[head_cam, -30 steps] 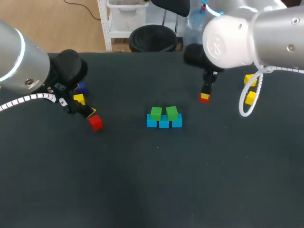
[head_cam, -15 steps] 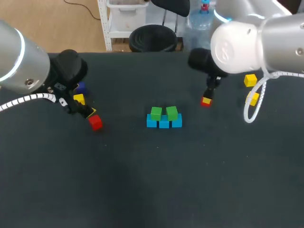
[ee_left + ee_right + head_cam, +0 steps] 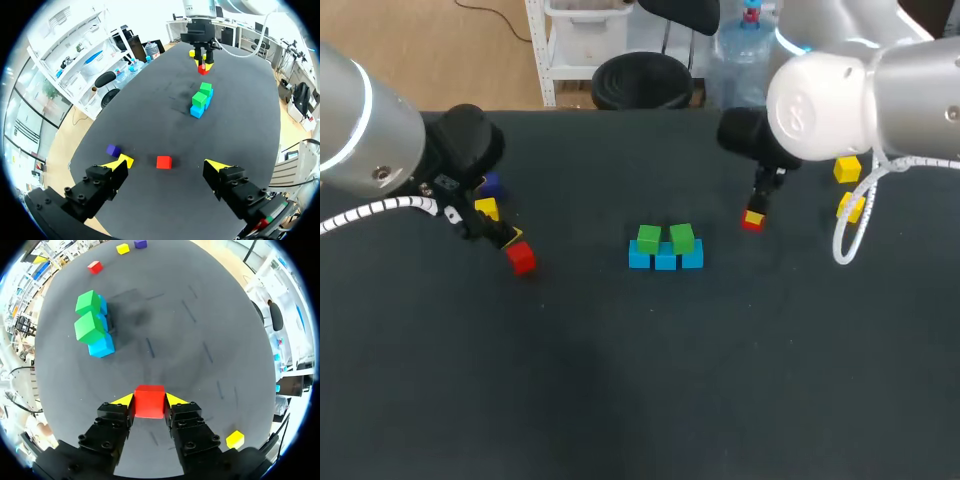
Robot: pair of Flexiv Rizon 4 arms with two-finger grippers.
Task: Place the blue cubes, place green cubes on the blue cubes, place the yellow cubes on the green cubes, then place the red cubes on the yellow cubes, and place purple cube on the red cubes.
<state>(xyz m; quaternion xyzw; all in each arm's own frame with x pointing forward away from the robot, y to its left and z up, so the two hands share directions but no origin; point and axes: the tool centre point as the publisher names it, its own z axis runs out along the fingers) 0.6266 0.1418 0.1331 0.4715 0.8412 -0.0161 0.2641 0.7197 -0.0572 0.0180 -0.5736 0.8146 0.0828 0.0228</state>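
right pincer grips red cube; purple cube half-hidden

A dark grey table with a matte top bears a few faint streaks.

Nothing readable in any of the views, no text, labels, numbers or signs that I can make out.
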